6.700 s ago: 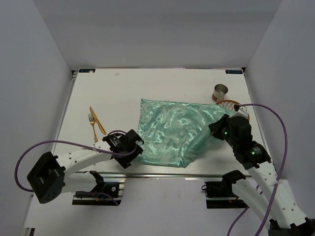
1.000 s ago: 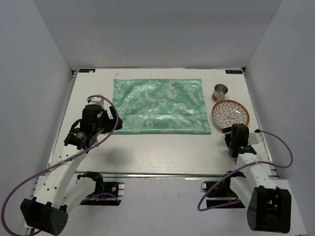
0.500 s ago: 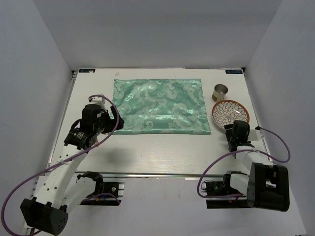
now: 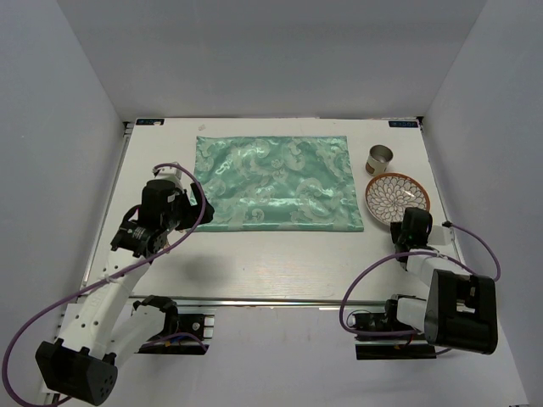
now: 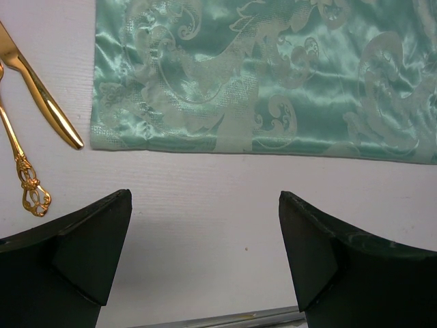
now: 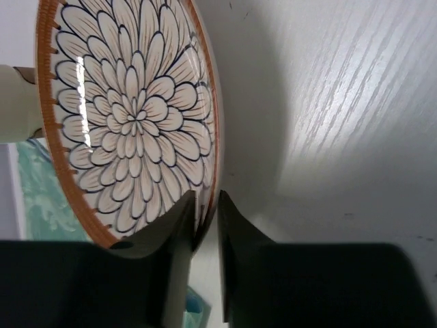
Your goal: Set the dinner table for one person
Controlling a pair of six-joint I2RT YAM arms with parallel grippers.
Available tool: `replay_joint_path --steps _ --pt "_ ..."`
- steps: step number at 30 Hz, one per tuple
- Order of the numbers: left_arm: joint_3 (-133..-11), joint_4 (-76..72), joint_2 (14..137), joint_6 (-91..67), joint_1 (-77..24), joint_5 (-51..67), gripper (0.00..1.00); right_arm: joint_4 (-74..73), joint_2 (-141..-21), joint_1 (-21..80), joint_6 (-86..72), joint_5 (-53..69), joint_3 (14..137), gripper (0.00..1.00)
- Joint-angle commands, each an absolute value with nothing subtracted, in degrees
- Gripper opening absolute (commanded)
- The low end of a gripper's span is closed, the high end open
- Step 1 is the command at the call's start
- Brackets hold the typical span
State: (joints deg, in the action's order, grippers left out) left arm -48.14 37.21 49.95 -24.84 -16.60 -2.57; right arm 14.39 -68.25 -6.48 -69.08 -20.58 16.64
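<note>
My right gripper [image 6: 205, 208] is clenched on the near rim of the flower-patterned plate [image 6: 136, 116], one finger inside the orange edge and one outside it. The plate sits at the right side of the white surface [image 4: 280, 254], just beside the right edge of the mint-green cloth [image 4: 276, 182] and just near of the metal cup [image 4: 380, 158]. The plate is not lifted off the surface.

My left gripper [image 5: 205, 232] is released, its fingers spread wide over bare surface just near of the cloth's near-left corner and touching nothing. Left of that corner lie a gold knife [image 5: 42, 97] and a gold fork [image 5: 20, 160], side by side.

The surface runs under both my arms, with the metal rail along its near edge and white walls around it. The cloth lies flat across its far middle.
</note>
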Motion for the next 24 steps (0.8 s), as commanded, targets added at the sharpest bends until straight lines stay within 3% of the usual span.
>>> replay_joint_path --steps 1,4,24 --pt "-47.90 36.47 50.10 -24.35 -16.26 -2.81 0.98 13.27 -66.36 -6.85 -70.84 -21.01 15.12 0.15" --pt "-47.99 36.74 50.19 -24.43 -16.26 -3.08 0.98 12.14 -64.69 -7.03 -72.15 -21.71 15.20 0.00" --pt "-47.99 37.96 50.18 -26.63 -16.26 -6.50 0.98 4.83 -41.57 -6.68 -71.73 -20.14 21.96 0.00"
